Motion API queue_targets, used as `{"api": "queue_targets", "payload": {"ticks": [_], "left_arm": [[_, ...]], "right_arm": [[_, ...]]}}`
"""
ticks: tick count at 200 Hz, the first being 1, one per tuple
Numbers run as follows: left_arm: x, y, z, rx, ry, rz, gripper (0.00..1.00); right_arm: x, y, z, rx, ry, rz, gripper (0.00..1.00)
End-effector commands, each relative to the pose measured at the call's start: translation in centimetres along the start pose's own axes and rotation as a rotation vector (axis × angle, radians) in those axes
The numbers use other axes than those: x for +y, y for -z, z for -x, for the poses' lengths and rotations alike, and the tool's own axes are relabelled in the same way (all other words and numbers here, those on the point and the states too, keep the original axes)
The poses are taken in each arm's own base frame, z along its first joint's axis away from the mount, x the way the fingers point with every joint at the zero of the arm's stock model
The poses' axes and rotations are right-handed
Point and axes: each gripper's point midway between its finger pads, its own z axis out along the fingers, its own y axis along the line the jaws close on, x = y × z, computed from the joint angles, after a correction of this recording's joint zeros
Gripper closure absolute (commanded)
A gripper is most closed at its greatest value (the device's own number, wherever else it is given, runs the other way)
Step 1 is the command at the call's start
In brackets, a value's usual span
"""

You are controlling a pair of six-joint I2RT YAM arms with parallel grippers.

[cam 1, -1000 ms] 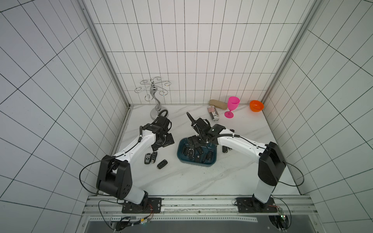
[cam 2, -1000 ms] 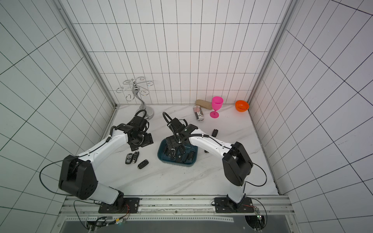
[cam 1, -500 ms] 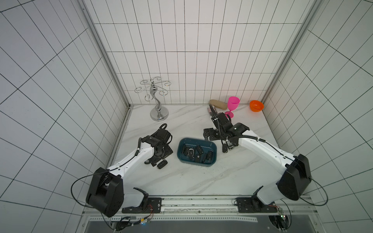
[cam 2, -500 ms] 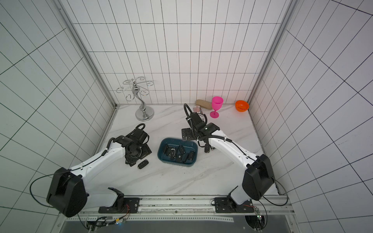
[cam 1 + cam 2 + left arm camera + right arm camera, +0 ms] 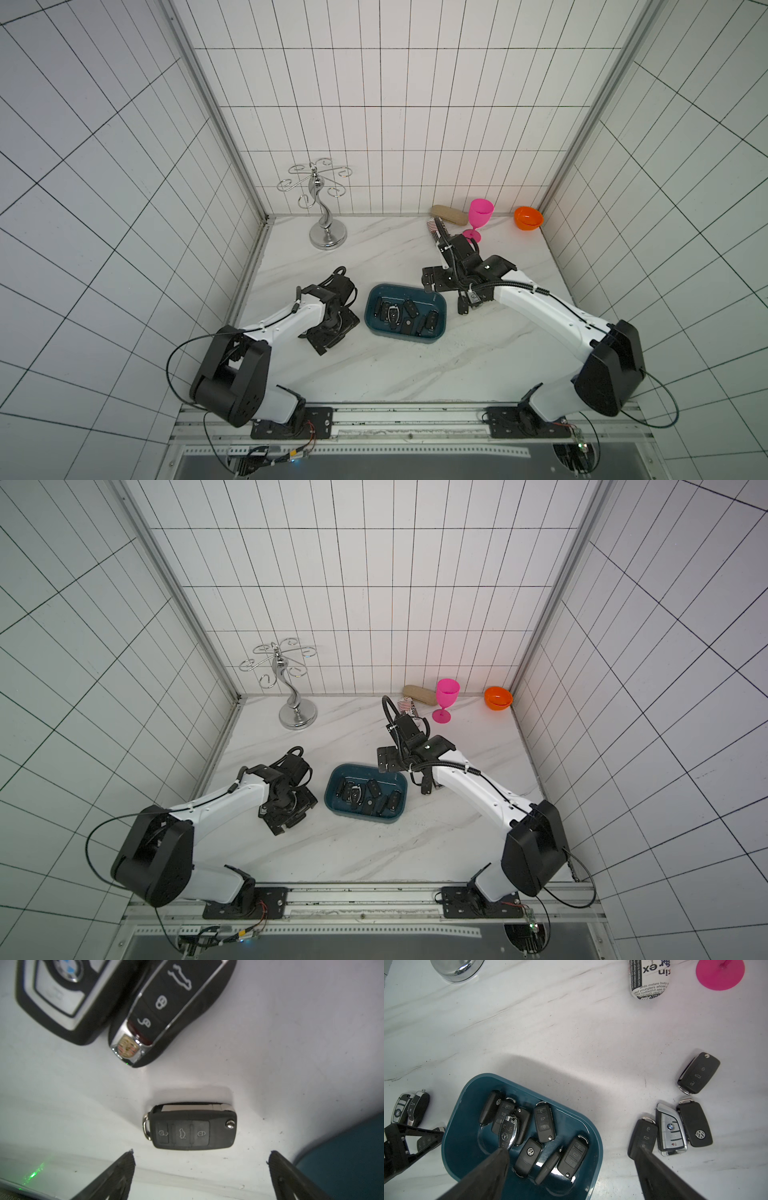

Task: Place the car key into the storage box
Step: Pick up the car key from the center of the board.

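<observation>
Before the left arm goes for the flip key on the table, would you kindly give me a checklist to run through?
1. Left fingers open and empty: ok.
2. Flip key lying flat, apart from the Porsche key: ok.
3. Left fingers astride the flip key: not ok; it lies just ahead of their tips.
4. Bare floor left in the storage box: ok.
5. Right fingers open and out of the way of the drop: cannot tell; they hang near the box's corner.
</observation>
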Motion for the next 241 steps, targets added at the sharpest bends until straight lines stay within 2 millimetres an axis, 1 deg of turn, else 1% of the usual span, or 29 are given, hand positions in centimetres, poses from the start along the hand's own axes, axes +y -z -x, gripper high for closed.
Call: {"api": "queue_targets", "payload": {"ticks": [1,45,61,99,134,165,179,185,193,206,224,241], "left_arm": [[-0.6,-0.2,0.9,-0.016,0.003,-0.015,0.02],[0.4,-1.2,1.7,0.002,0.014,0.004,0.02],[0.4,-1.5,1.9,0.011,0.011,-0.002,0.02],[-0.2,-2.2,1.7,0.041,-0.01,-0.008,0.02],[0.3,-2.5,1.4,0.045,-0.005,-0.003,0.06],[0.8,-2.7,1.1,0.048,-0.001,-0.001,0.17],[0.8,-2.8,0.9,0.052,-0.002,-0.01,0.28],[0.9,-2.8,0.8,0.052,-0.001,-0.011,0.31],[1.0,-2.8,0.7,0.052,0.0,-0.01,0.32],[0.9,-2.8,0.7,0.055,-0.005,-0.013,0.43],[0.6,-2.4,0.9,0.03,-0.032,-0.012,0.45],[-0.3,-0.6,1.8,-0.05,-0.087,-0.002,0.45]], "right_arm": [[-0.4,-0.2,-0.7,0.013,-0.011,-0.008,0.01],[-0.5,-0.7,-1.1,0.025,-0.01,-0.013,0.01],[-0.6,-0.8,-1.1,0.026,-0.012,-0.015,0.02],[-0.8,-1.1,-1.2,0.031,-0.015,-0.023,0.01],[-1.0,-1.3,-1.3,0.038,-0.024,-0.024,0.02],[-1.1,-1.4,-1.2,0.037,-0.03,-0.021,0.01],[-1.1,-1.3,-1.2,0.036,-0.032,-0.02,0.01],[-1.1,-1.4,-1.3,0.037,-0.032,-0.019,0.01],[-1.1,-1.3,-1.2,0.035,-0.034,-0.019,0.01],[-1.1,-1.3,-1.3,0.035,-0.034,-0.018,0.01],[-1.1,-1.4,-1.3,0.035,-0.035,-0.018,0.01],[-1.2,-1.4,-1.3,0.033,-0.036,-0.023,0.01]]}}
